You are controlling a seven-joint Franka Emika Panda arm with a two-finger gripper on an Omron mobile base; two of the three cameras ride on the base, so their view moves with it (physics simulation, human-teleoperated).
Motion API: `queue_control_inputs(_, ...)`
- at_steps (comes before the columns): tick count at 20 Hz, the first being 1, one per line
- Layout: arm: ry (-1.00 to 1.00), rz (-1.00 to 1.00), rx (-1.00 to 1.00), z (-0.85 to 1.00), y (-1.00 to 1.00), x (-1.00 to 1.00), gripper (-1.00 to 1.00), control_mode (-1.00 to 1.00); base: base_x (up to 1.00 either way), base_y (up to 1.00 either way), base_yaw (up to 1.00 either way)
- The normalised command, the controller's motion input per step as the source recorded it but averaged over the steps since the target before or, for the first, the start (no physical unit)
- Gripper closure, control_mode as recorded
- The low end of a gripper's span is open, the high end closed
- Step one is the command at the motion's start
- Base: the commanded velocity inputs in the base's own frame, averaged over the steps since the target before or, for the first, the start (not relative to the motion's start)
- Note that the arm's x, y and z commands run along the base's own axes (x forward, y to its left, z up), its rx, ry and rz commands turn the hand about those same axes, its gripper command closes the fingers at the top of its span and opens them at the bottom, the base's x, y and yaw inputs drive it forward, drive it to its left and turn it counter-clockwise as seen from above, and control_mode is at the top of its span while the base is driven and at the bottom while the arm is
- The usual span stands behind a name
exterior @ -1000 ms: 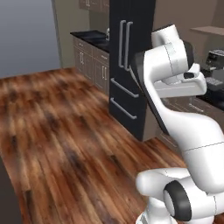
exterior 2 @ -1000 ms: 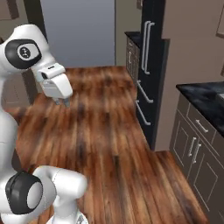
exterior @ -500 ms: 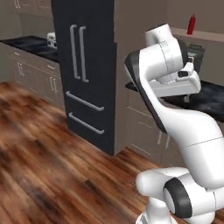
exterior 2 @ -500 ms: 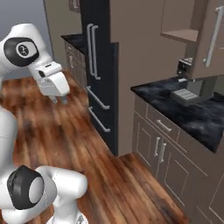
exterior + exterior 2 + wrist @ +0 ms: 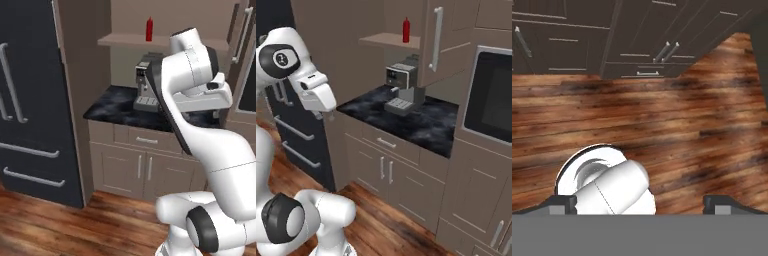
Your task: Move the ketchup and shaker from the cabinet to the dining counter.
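While the base has swung round over the last second, the whole scene has slid across both base views: the wide wooden floor and dark fridge that held the middle a second ago have given way to the cabinet (image 5: 406, 40), so this is the camera's move, not the things'. That brings the ketchup (image 5: 149, 29) into the upper middle of the frame, standing upright on the cabinet's open shelf above the coffee machine (image 5: 402, 82), which sits on the short black marble table (image 5: 120, 107). I cannot make out the shaker.

Meanwhile the gripper (image 5: 640, 202) points down at the wooden floor (image 5: 662, 125), its fingertips spread as wide as they go with nothing between them, and it is well apart from the shelf.

My reading: the approach drive is nearly done, and no item has been picked.
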Motion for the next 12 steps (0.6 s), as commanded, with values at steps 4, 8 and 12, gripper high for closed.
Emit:
queue_control_inputs(4, 0.0, 0.0, 0.0, 0.0, 0.0, 0.0, -1.0, 1.0, 1.0, 0.69, -0.46)
queue_control_inputs(8, 0.0, 0.0, 0.0, 0.0, 0.0, 0.0, -1.0, 1.0, 1.0, 0.41, -0.4)
queue_control_inputs(12, 0.0, 0.0, 0.0, 0.0, 0.0, 0.0, -1.0, 1.0, 1.0, 0.08, -0.34)
